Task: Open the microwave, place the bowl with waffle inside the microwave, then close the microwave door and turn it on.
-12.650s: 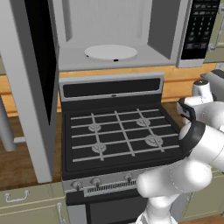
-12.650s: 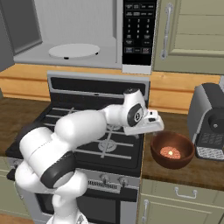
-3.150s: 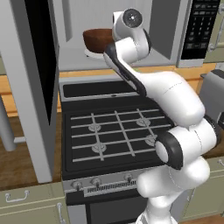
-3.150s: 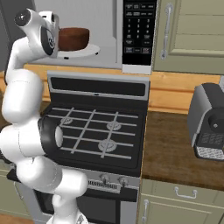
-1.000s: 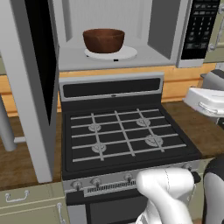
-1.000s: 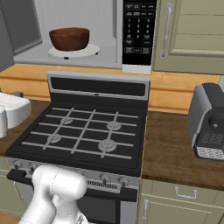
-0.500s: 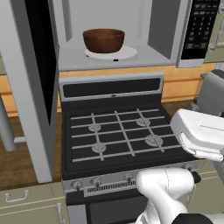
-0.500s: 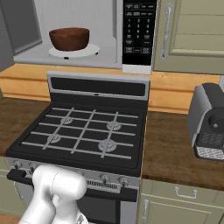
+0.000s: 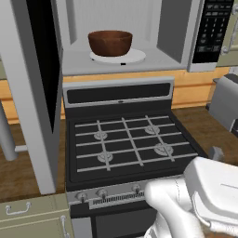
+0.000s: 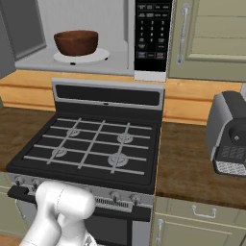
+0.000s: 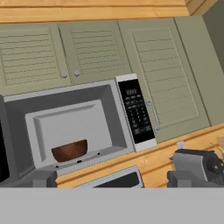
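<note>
The microwave (image 9: 181,60) stands open above the stove, and the same microwave (image 10: 120,67) (image 11: 109,94) shows from the other side and from the hand. Its door (image 9: 35,93) is swung out to the left. A dark brown bowl (image 9: 110,42) (image 10: 76,42) (image 11: 70,150) sits upright on the white turntable (image 9: 135,56) inside. The waffle is hidden in the bowl. My gripper (image 11: 113,179) is open, its fingertips (image 11: 41,178) wide apart with nothing between them. It is well back from the microwave and below it, looking up at it.
A black gas stove (image 9: 130,144) (image 10: 91,149) lies under the microwave. A grey appliance (image 10: 230,134) (image 9: 225,100) stands on the wooden counter to the right. The black keypad strip (image 10: 151,36) is right of the cavity. Beige cabinet doors (image 10: 211,38) hang further right.
My arm has sunk toward the lower right corner of the left base view. The bowl has stayed on the turntable and the door has stayed open.
</note>
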Motion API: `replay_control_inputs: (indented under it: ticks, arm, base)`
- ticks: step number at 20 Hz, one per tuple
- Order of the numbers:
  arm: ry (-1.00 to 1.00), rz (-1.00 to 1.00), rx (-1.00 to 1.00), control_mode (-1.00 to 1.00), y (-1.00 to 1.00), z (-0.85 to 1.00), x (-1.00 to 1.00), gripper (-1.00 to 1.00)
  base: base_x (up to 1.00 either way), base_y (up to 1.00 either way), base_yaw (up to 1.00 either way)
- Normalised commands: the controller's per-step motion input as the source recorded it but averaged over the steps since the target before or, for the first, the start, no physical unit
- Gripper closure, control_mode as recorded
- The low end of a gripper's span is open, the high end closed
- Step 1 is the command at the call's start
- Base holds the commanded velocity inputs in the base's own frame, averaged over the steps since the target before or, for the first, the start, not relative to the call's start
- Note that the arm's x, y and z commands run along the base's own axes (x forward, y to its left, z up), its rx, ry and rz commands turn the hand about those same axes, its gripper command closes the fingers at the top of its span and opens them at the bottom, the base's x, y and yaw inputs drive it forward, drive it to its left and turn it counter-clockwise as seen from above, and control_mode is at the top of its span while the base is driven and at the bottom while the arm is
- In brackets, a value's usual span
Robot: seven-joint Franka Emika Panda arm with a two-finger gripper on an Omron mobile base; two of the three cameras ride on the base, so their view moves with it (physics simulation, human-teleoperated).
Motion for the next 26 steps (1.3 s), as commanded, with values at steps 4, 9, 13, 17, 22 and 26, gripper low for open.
replay_control_inputs:
  ticks: [4,9,13,17,22,26]
  arm:
    - [0.0,0.0,0.0,-1.0,0.05,0.0,-0.25,-1.0]
    - [0.0,0.0,0.0,-1.0,0.0,0.0,-0.01,-1.0]
    - [0.0,0.0,0.0,-1.0,0.0,0.0,0.0,-1.0]
    - [0.0,0.0,0.0,-1.0,0.0,0.0,0.0,-1.0]
    - [-0.01,0.0,0.0,-1.0,0.01,0.0,-0.18,-1.0]
    - [-0.04,0.0,0.0,-1.0,0.04,0.0,-0.31,-1.0]
  base:
    - [0.0,0.0,0.0]
    - [0.0,0.0,0.0]
    - [0.0,0.0,0.0]
    - [0.0,0.0,0.0]
    - [0.0,0.0,0.0]
    - [0.0,0.0,0.0]
